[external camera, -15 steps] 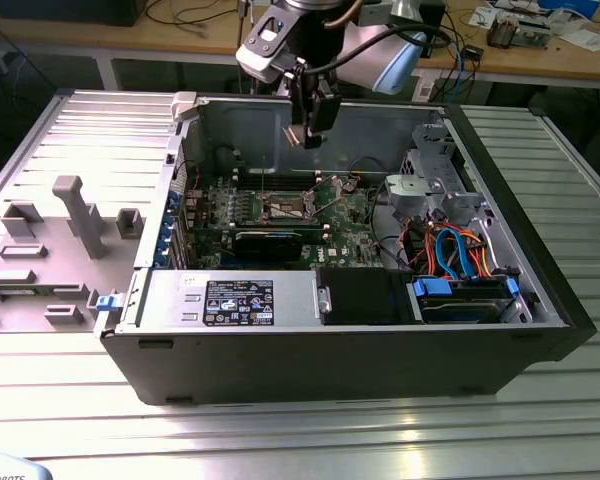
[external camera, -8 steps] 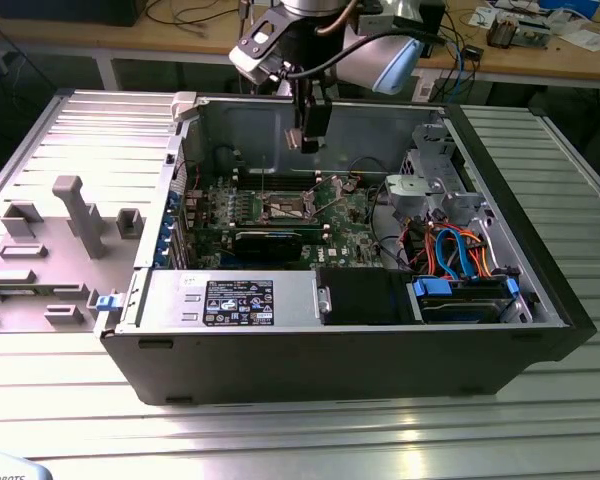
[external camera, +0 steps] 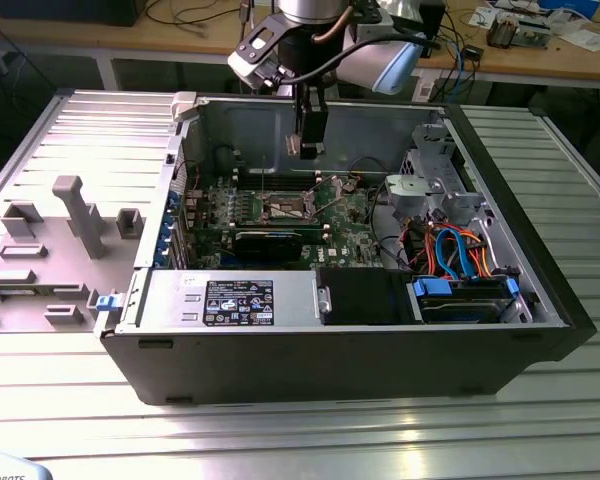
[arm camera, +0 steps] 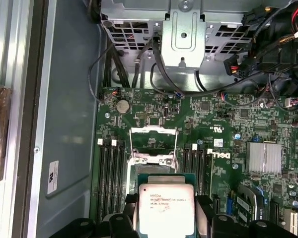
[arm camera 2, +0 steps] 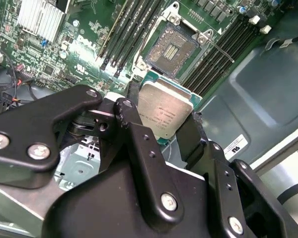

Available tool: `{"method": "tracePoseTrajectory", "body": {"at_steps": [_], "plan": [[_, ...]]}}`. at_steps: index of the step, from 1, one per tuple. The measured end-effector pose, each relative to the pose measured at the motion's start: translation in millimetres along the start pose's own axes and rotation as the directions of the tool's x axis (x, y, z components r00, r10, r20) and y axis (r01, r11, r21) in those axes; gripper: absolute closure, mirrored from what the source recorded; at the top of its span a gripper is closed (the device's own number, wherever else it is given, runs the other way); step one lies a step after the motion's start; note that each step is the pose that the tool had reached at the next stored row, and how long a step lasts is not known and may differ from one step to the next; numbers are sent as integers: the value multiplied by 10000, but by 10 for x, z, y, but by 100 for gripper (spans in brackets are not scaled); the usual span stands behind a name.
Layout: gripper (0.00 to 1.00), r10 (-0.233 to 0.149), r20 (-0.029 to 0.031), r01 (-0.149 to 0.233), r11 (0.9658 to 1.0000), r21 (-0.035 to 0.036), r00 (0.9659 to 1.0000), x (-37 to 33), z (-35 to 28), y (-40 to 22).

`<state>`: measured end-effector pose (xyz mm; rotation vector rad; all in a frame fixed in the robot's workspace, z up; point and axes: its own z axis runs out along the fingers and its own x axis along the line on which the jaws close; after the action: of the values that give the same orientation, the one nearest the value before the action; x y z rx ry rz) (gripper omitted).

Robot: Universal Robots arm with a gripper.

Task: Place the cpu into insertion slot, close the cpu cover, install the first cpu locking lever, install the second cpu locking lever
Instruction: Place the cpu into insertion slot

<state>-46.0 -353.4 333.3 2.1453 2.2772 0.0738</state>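
None of the four steps is finished, as I judge it. My end effector (external camera: 308, 138) hangs inside the open computer case (external camera: 330, 365) that lies on the tabletop (external camera: 280, 435). Its two black fingers (arm camera 2: 126, 111) are closed onto opposite edges of the cpu (arm camera 2: 165, 111). The chip sits flat between them, its silver-grey top facing both wrist views.

The chip is in the air above the green circuit board (arm camera: 213, 119), close to the insertion slot (arm camera 2: 171, 48) but not touching it. In the first wrist view the slot lies just past the chip rather than under it.

The slot's dark centre lies bare, so the cpu cover is not down over it. How the cover stands I cannot tell for sure. A thin metal rod (arm camera 2: 221, 50) runs out beside the slot, and I take it for one locking lever, unlatched.

Seating the chip, closing the cover and latching both levers are all left to do.
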Motion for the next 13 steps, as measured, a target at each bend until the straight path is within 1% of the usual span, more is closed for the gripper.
{"method": "tracePoseTrajectory", "body": {"at_steps": [10, 13], "plan": [[46, 1, 3, -1, 10000, 1, 10000, 1, 5, -1], [46, 3, 1, -3, 10000, 6, 10000, 3, 23, -3]]}}
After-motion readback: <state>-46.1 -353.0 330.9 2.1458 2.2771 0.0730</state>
